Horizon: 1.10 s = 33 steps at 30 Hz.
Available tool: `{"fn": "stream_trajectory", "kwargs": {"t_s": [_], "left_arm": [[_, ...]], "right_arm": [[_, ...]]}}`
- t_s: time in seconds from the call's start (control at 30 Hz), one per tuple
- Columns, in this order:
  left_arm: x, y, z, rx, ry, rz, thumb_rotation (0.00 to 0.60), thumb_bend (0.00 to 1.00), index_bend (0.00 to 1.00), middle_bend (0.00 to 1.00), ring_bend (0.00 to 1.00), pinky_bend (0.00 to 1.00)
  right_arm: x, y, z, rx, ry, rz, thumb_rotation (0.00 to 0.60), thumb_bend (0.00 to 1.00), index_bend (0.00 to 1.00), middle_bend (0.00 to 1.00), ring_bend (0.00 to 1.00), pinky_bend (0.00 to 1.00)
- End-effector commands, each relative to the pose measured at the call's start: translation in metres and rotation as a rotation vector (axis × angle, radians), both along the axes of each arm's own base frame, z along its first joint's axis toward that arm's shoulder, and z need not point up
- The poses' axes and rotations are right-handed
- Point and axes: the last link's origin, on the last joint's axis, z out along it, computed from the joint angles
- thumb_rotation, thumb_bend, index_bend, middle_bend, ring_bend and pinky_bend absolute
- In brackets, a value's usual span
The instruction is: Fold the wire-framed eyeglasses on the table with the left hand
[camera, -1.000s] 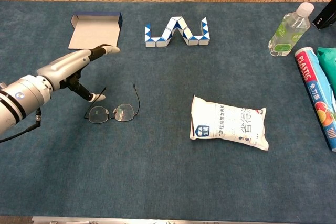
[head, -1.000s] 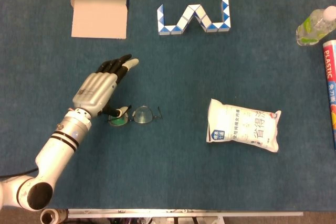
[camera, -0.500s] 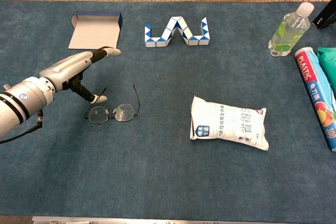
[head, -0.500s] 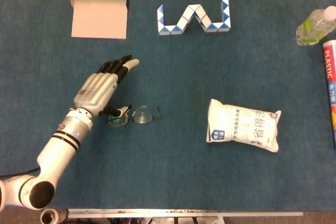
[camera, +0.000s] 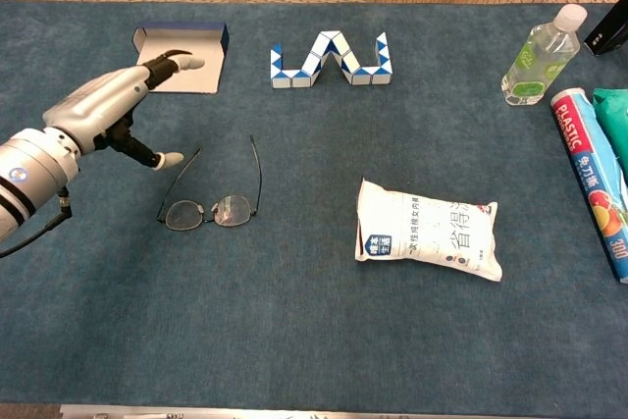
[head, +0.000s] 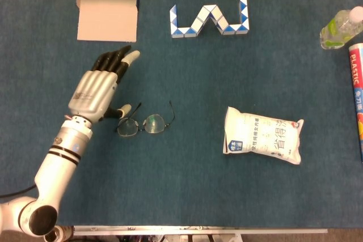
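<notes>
The wire-framed eyeglasses (head: pixel 143 124) (camera: pixel 208 210) lie on the blue table, lenses toward me and both thin temples pointing away, unfolded. My left hand (head: pixel 99 89) (camera: pixel 113 105) hovers just left of them with its fingers stretched out flat and apart, holding nothing. Its thumb tip is close to the left temple in the head view; in the chest view it stands apart from the frame. No right hand shows in either view.
An open cardboard box (head: pixel 107 14) lies at the back left. A blue-white snake puzzle (head: pixel 210 21) sits at the back centre, a white pouch (head: pixel 262 141) to the right, a bottle (head: pixel 341 28) and a plastic wrap roll (head: pixel 356 94) at the far right.
My left hand has lifted and drawn back to the left, away from the glasses. The glasses have shifted slightly and both temples now show more plainly.
</notes>
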Motion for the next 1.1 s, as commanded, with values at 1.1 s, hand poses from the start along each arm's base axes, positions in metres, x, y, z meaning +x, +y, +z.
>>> {"fn": "stream_trajectory", "kwargs": {"t_s": [1.1], "left_arm": [[0.011,-0.043,-0.017,0.156,0.291,-0.202,0.600,0.39,0.05,0.00,0.00,0.00]], "right_arm": [[0.000,0.002,0.004,-0.012,-0.007,0.006,0.600,0.23,0.45,0.44,0.28,0.27]]}}
